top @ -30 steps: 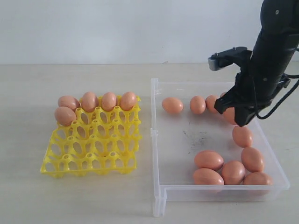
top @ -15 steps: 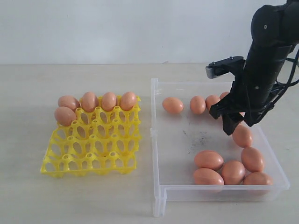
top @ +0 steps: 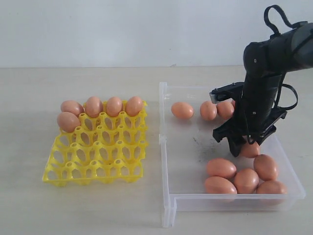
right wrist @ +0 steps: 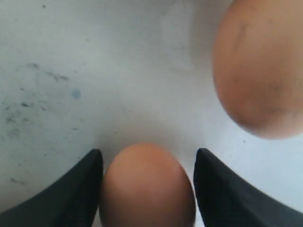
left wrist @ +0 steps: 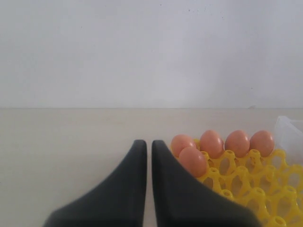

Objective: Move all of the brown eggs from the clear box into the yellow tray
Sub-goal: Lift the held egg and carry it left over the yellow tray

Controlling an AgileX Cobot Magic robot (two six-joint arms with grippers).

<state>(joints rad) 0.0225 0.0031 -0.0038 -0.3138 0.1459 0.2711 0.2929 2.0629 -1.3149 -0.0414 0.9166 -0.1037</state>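
Pale tabletop (top: 98, 210) runs across the whole scene. On its right side sits the clear box (top: 230, 201), the biggest thing here, its floor scuffed dark in the middle. Just left of it is the yellow tray (top: 98, 156) with five brown eggs (top: 93, 106) seated: four along the far row, one just nearer at the left edge. Every other cup is bare.

I count eleven eggs lying loose in the box. Five sit toward the far wall, five touch one another in a cluster at the near right corner, and one lies by itself between them, close to the right wall.

The right gripper (top: 242, 147) is down inside the box over that one. Its wrist camera shows the jaws spread wide, a finger at each side of the single egg (right wrist: 147, 189), close against the shell, with no squeeze that I can make out. A neighbouring egg (right wrist: 258, 71) lies near, clear of the fingers. The left gripper (left wrist: 149, 142) hangs near the tray, jaws all but together, holding nothing.

As for handling, I judge these light and rigid but brittle, smooth and rounded, so apt to roll or squirt out of a pinch. The best hold is across the widest middle, fingers level, with gentle pressure and a straight lift.
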